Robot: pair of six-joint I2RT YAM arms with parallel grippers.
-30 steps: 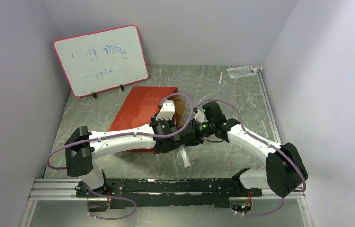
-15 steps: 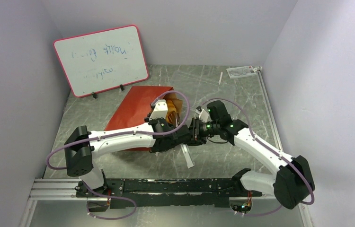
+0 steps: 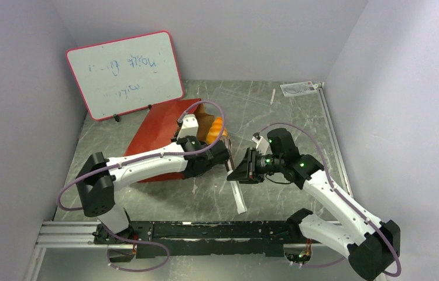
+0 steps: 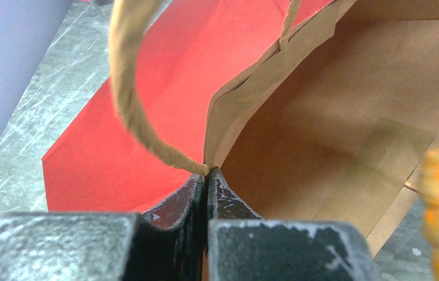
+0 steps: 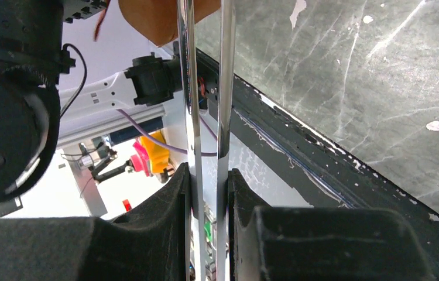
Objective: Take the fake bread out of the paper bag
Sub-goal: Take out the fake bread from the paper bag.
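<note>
The left hand (image 4: pixel 206 175) was clamped tight on the rim of the bag (image 3: pixel 160 133), right where a handle (image 4: pixel 130 99) met the paper. The mouth gaped beside its fingers and the brown inside showed. The bag lay on its side on the tabletop (image 3: pixel 275 126), its red outside stretching away behind and to the left of that hand. An orange bread (image 3: pixel 213 125) sat at the mouth, just to the right of the left hand. It was blurred at the edge of the wrist view, so it could not be placed as inside the rim or just past it. The right hand (image 5: pixel 207 175) was apart from the left one, on its right side. It gripped the tweezers (image 5: pixel 225 88) narrowly, with both blades pinched between its fingers. The blades ran from that hand toward the back, above the tabletop beside the bread. Something brown showed at their far end, but what it was could not be told.
</note>
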